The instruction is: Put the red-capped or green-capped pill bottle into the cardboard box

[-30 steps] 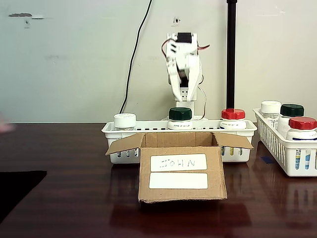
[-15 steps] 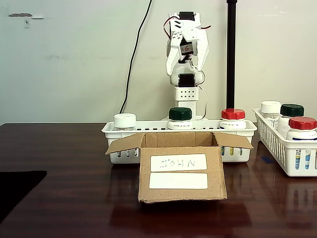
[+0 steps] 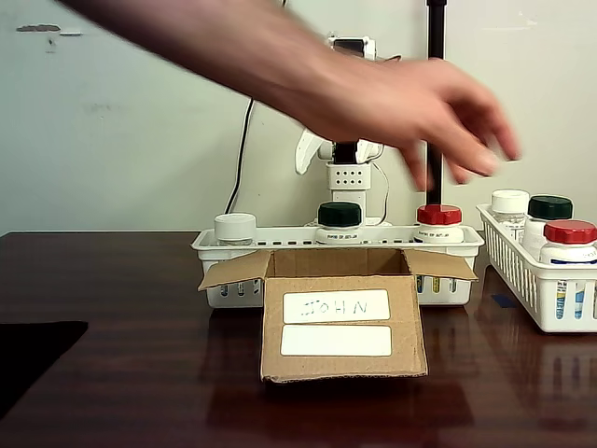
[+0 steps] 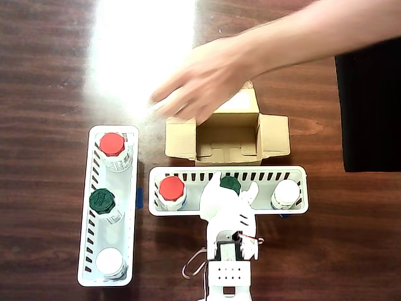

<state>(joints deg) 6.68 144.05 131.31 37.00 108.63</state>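
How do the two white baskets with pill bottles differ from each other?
In the overhead view, the basket behind the cardboard box lies crosswise, while the other basket lies lengthwise at the picture's left. The arm partly covers the crosswise basket; the lengthwise basket is uncovered. Both are white and slotted, and each holds one red-capped, one green-capped and one white-capped bottle.

Even indoor light fills both views, bright on the pale wall (image 3: pixel 140 121) in the fixed view. In the overhead view a strong white glare washes out a patch of the dark glossy desk (image 4: pixel 141 50), hiding the wood grain there. The desk mirrors the cardboard box (image 3: pixel 341 317) and a white basket (image 3: pixel 536 280) as faint reflections in the fixed view. A person's hand (image 3: pixel 410 103) is smeared by motion blur in both views; everything standing still is sharp.
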